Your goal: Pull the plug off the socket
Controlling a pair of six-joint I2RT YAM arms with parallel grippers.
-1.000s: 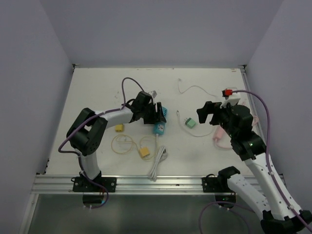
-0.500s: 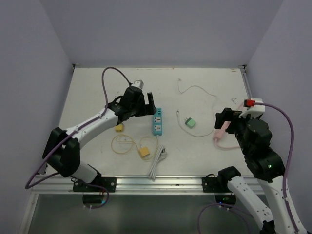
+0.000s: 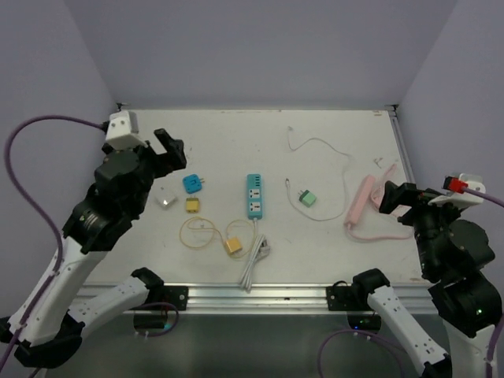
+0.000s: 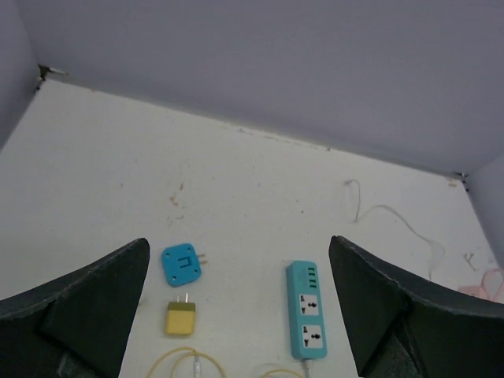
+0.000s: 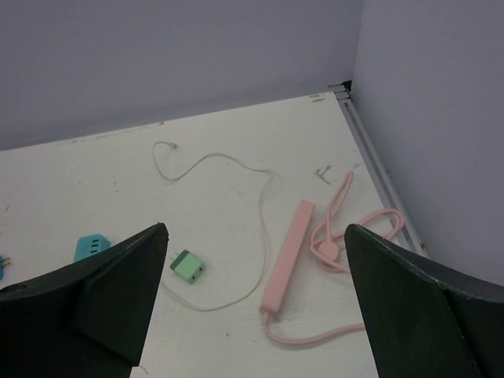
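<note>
Blue square plug [image 3: 192, 183] lies apart from the teal socket strip [image 3: 256, 196], with the left gripper [image 3: 161, 151] and right gripper [image 3: 405, 197] both spread and empty above; the pull looks done, leaving only parking the arms.

Both arms share one build: white shell links joined by bulky black joint housings, on the left arm [image 3: 59, 268] and the right arm [image 3: 461, 260] alike. A purple cable [image 3: 31, 150] loops up to the small white camera box [image 3: 122, 127] on the left wrist. The right wrist's box [image 3: 471, 183] carries a red tag [image 3: 450, 183]. The left gripper [image 4: 239, 252] ends in fingers [image 4: 79, 315] shaped as matte black wedges.
</note>
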